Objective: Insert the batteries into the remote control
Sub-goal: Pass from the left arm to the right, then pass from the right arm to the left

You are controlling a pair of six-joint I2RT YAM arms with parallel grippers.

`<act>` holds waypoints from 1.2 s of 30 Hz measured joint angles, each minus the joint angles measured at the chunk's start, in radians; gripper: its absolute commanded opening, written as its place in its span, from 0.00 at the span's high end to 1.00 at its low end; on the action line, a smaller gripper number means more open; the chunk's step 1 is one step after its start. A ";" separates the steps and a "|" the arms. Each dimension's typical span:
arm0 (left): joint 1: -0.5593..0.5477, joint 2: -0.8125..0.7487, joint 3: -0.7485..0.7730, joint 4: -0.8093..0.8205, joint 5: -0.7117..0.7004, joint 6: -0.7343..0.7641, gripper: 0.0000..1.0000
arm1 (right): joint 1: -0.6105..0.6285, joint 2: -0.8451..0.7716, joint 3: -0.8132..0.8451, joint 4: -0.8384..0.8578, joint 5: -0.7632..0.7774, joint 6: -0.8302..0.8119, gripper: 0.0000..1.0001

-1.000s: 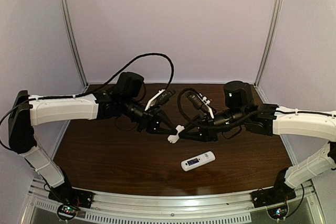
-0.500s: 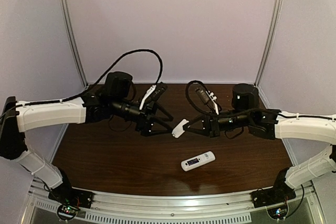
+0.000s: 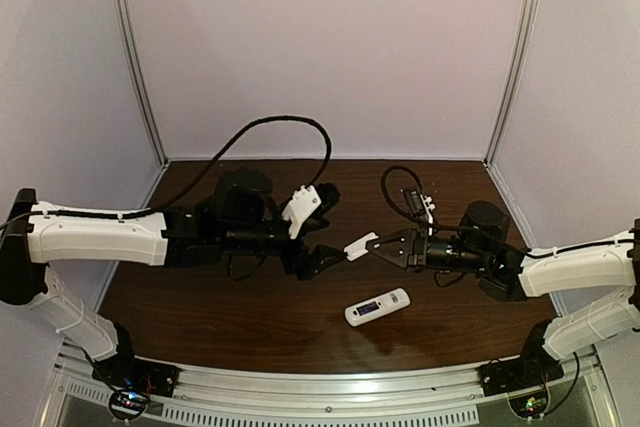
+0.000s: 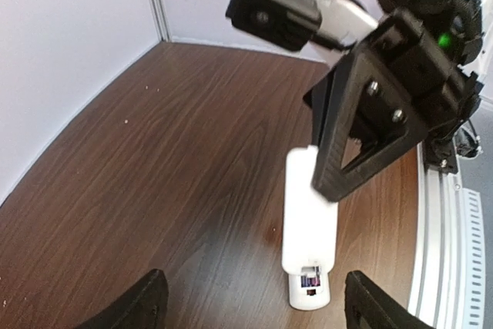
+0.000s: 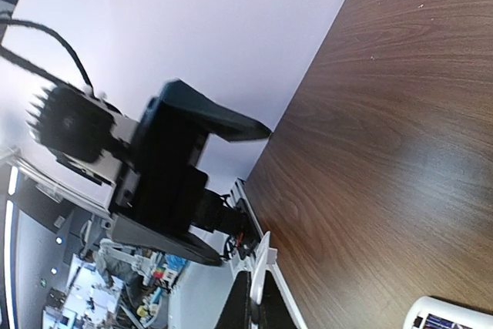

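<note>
The remote control (image 3: pixel 377 307) lies flat on the brown table, display side up, near the front middle. In the right wrist view its end (image 5: pixel 451 317) shows at the bottom right. No batteries show in any view. My right gripper (image 3: pixel 378 246) is shut on a small white cover piece (image 3: pixel 358 245) and holds it in the air above and behind the remote. The cover (image 5: pixel 262 263) stands edge-on between the shut fingers. My left gripper (image 3: pixel 328 227) faces it, open and holding nothing. In the left wrist view the cover (image 4: pixel 308 213) hangs over the remote (image 4: pixel 312 290).
The table (image 3: pixel 200 297) is walled by pale panels at the back and sides, with a metal rail (image 3: pixel 330 387) along its near edge. The two grippers stand close together over the middle, the black cables looping behind them.
The left gripper opened and let go of the white cover piece; the right gripper shut on it. The arms drew slightly apart, the right one carrying the cover toward the right.
</note>
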State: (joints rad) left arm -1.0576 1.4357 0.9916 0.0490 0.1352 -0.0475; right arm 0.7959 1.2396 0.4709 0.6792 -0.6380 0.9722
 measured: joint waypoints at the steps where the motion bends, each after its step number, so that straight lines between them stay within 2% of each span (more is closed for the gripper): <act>1: -0.010 0.018 0.000 -0.002 -0.023 0.003 0.23 | 0.000 0.000 -0.014 0.038 0.008 0.024 1.00; 5: -0.035 0.068 0.007 -0.015 -0.077 0.005 0.28 | 0.000 0.002 -0.056 0.151 0.031 0.101 1.00; 14: -0.049 0.134 0.091 -0.005 -0.067 0.010 0.40 | -0.004 0.054 -0.092 0.316 0.052 0.188 1.00; 16: -0.057 0.158 0.113 -0.005 -0.064 0.010 0.42 | -0.004 0.063 -0.092 0.331 0.052 0.196 1.00; 20: -0.071 0.185 0.135 0.001 -0.057 0.016 0.55 | -0.004 0.064 -0.092 0.346 0.052 0.206 1.00; 23: -0.074 0.187 0.135 0.000 -0.050 0.022 0.60 | -0.004 0.068 -0.093 0.356 0.052 0.209 1.00; 29: -0.074 0.187 0.146 -0.001 -0.044 0.026 0.58 | -0.004 0.072 -0.112 0.377 0.052 0.219 1.00; 36: -0.074 0.187 0.150 -0.013 -0.026 0.068 0.74 | -0.005 0.109 -0.129 0.420 0.051 0.253 1.00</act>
State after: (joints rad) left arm -1.1316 1.6226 1.1416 0.0360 0.1089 0.0208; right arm 0.7914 1.3491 0.3424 1.0988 -0.5869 1.2251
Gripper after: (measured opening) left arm 0.324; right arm 0.021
